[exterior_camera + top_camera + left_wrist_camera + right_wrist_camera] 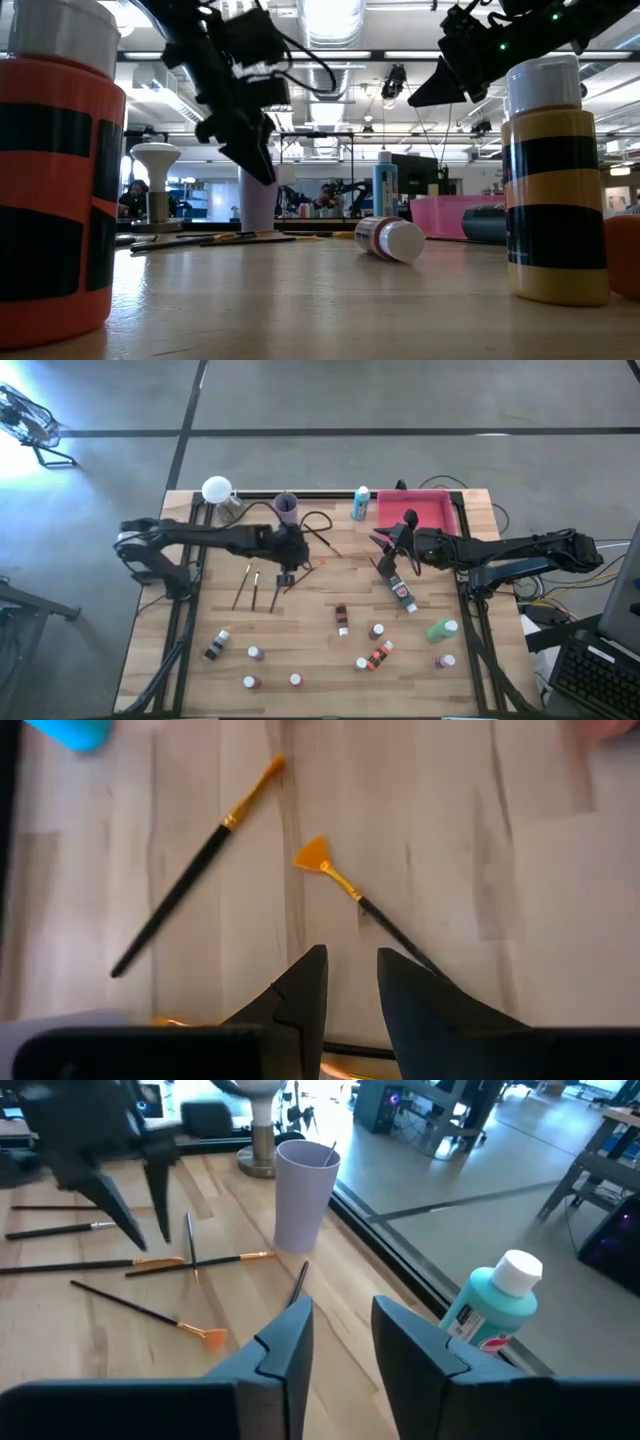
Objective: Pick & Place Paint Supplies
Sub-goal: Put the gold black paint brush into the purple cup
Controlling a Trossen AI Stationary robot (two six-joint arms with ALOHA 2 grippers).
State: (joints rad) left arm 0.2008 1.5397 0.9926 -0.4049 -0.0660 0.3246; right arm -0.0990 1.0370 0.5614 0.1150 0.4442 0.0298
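Left gripper (351,982) above thin black orange-bristled fan brush (345,885), jaws slightly parted, empty. Right gripper (340,1335) near flat pink tray (416,512), narrowly spread, empty.

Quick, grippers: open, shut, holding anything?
Left gripper: slightly open, empty, above the brushes.
Right gripper: slightly open, empty, near the pink tray.

Non-task items along the worktop's far edge
Lilac cup (286,508), pink tray (432,512) near the far right corner, white-domed lamp (218,491).
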